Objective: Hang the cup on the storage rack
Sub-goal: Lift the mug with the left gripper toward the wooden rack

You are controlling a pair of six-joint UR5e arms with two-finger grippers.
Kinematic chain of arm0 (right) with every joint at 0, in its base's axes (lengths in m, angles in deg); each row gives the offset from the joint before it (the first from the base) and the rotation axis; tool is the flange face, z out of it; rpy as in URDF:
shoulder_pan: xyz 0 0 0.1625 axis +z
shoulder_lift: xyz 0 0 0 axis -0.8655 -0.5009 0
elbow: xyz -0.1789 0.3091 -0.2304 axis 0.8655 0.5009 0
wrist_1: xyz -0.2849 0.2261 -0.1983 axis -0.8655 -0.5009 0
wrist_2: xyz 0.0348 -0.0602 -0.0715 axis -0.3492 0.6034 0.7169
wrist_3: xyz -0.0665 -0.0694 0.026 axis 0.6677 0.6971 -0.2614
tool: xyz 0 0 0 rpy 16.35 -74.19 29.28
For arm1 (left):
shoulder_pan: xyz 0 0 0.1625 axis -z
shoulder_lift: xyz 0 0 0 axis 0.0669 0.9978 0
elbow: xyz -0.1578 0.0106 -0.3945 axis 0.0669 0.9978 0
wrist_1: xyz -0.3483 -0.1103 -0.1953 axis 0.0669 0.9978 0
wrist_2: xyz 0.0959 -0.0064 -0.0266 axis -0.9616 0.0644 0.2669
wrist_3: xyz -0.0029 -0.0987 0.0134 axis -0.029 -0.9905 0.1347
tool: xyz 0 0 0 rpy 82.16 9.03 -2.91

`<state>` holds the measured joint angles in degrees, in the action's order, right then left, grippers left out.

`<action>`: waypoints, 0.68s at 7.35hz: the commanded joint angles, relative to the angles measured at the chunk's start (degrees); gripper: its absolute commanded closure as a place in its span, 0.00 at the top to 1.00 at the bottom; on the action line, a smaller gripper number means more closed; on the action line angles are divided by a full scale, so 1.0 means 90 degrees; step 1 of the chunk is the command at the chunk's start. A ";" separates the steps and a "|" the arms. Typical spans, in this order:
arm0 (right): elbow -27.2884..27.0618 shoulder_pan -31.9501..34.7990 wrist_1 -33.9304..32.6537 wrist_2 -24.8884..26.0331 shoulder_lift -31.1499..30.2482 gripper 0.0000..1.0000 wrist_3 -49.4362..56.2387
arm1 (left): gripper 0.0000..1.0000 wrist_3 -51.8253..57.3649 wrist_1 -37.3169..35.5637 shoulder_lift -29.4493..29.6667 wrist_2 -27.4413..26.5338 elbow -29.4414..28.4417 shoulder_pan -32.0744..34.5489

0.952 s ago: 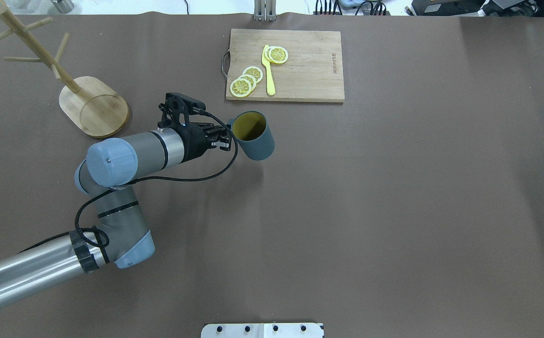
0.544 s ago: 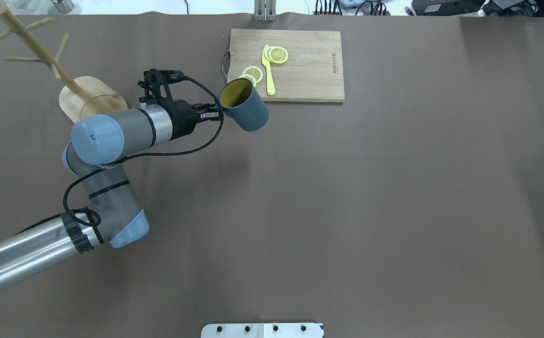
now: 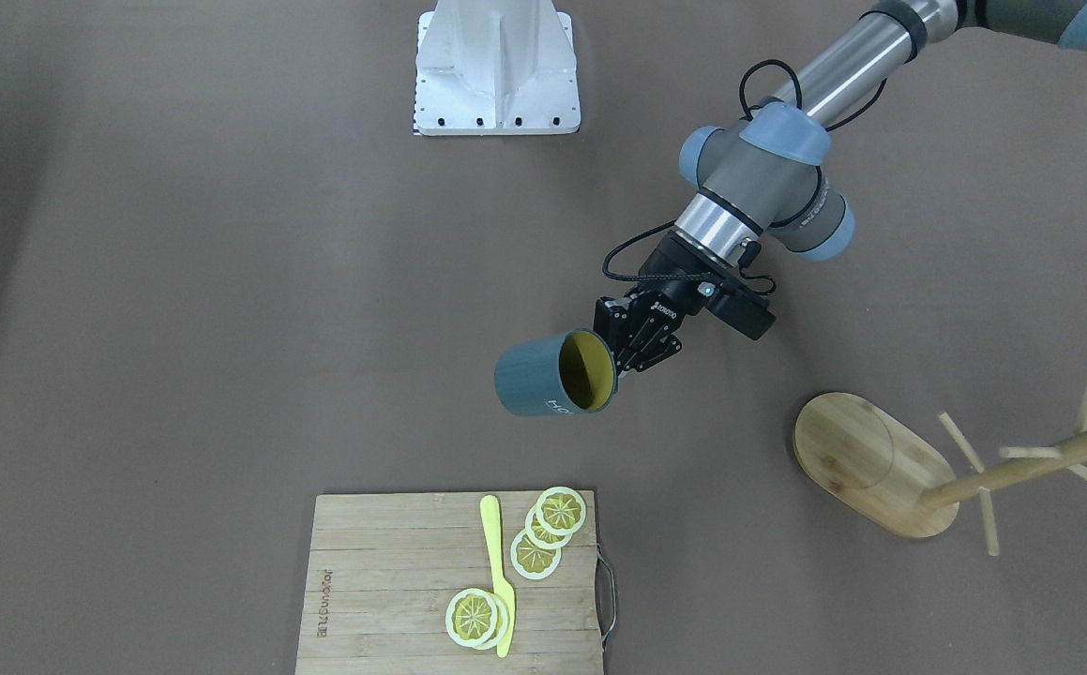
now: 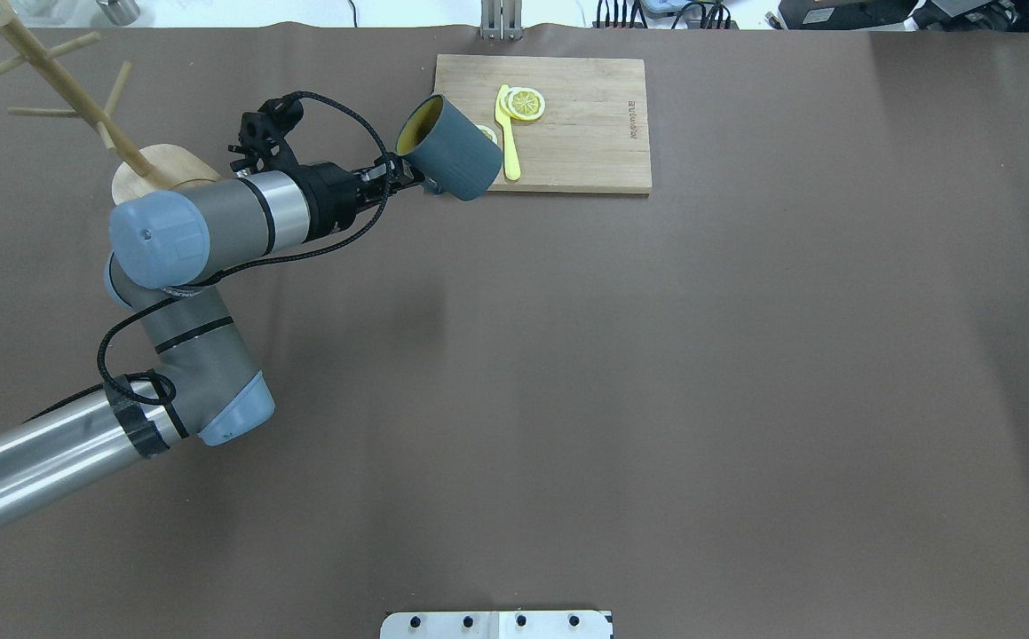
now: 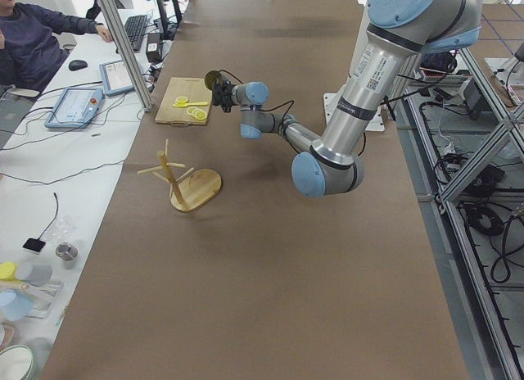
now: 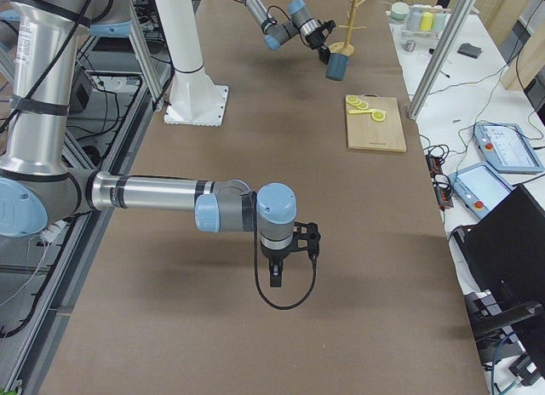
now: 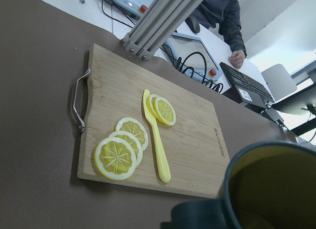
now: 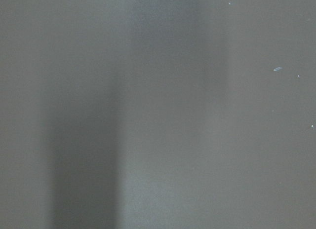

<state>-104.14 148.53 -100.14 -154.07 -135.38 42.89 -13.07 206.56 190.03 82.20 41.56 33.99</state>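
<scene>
Overhead exterior view: left gripper (image 4: 392, 174) is clamped on the dark blue-grey mug with the yellow interior (image 4: 452, 160), taking it at the rim edge nearest the wrist. I cannot tell whether the fingers pinch the wall or the handle.

- The mug is off the table and tilted, mouth turned back toward the wrist. From overhead it overlaps the near-left corner of the rectangular wooden cutting board (image 4: 576, 133). The front-facing view shows it in the air, apart from that board.
- The board carries lemon slices (image 4: 526, 104) and a yellow plastic knife (image 4: 507, 133). None of these belong to the job.
- The light bamboo mug tree with the oval base (image 4: 137, 177) stands well apart, on the robot's left. Its pegs are bare.
- Right gripper (image 6: 276, 278) hangs low over the brown table, far from the work. It shows only in the right side view, empty, and I cannot tell whether it is open or closed. Its wrist camera gives only table surface.

Step, as I judge it: the mug is lifted and the carry to the tree is under way. Nothing is hung yet.

The next move calls for:
- swinging the mug left toward the tree,
- turning the wrist so the loop handle faces a free upward-slanting peg,
- threading the loop over the peg tip, then letting go.

The handle shows only partly, at the bottom of the left wrist view. I would check that the loop is free of the fingers before committing.
</scene>
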 commanded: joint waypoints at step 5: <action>0.0019 0.0000 0.0000 0.0023 0.0000 1.00 0.0000 | 0.00 -0.5260 0.1443 -0.0085 -0.0065 -0.0063 0.0991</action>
<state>-103.95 148.53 -100.14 -153.91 -135.37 42.88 -51.94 217.77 189.44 81.89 41.35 40.97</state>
